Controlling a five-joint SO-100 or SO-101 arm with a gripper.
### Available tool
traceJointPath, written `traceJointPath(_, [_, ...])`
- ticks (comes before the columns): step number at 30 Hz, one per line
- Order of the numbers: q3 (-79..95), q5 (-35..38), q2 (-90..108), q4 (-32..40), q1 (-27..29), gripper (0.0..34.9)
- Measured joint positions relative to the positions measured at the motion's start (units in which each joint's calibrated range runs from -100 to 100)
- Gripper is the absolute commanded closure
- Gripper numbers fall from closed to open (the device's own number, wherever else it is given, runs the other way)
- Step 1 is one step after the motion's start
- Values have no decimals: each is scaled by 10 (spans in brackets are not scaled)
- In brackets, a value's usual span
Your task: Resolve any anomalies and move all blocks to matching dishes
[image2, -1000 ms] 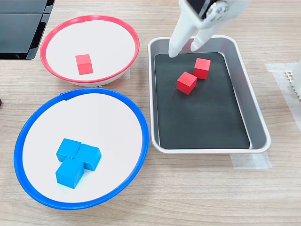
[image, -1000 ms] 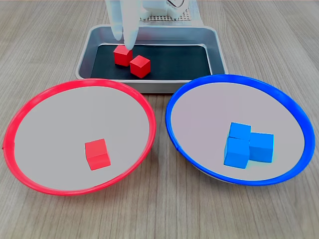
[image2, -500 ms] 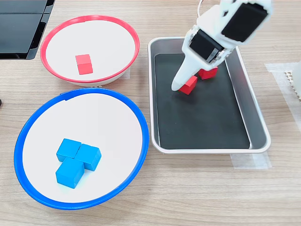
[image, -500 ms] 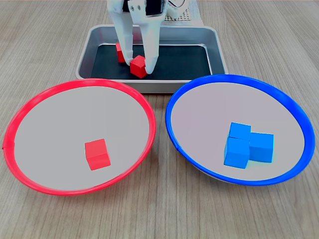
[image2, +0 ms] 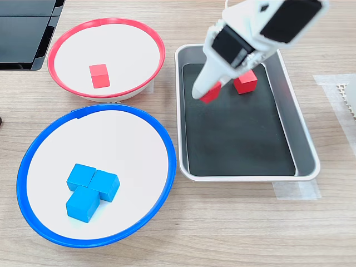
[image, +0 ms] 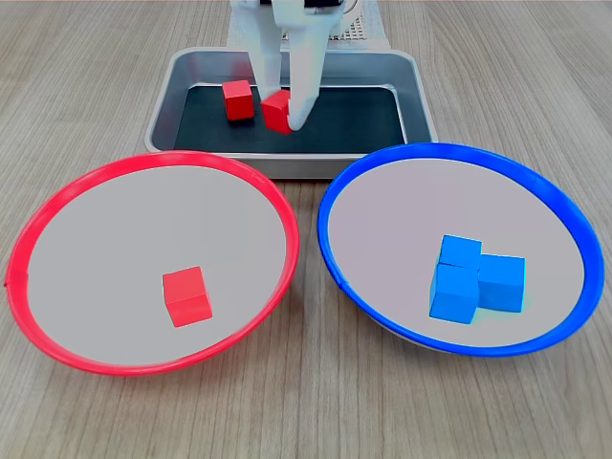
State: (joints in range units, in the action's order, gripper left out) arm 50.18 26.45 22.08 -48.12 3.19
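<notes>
Red block [image: 276, 111] sits pinched in the tool [image2: 209, 93], apparently lifted above the tray [image2: 305, 146]; another red block [image2: 245, 81] lies just beside, with open floor nearby.

Held red block [image2: 211, 95] half hidden by gripper [image2: 207, 92]; arm cropped.

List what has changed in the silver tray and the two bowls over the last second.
The white gripper came down over the silver metal tray, closed on one small red cube and lifted it toward the second exterior view's left. The other red cube in the tray, the red-rimmed bowl's cube and the three blue cubes stayed put.
</notes>
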Motion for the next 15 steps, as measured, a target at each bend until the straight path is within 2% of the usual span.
traceJointPath(3, [-123, -65, -36, -46, 10, 348])
traceJointPath(5, [-191, -97, -68, -52, 12, 348])
traceJointPath(10, [-313, -134, -193, 10, 66, 346])
traceJointPath(11, [-325, -134, -210, 22, 71, 324])
traceJointPath(15, [-390, -136, -309, 57, 109, 182])
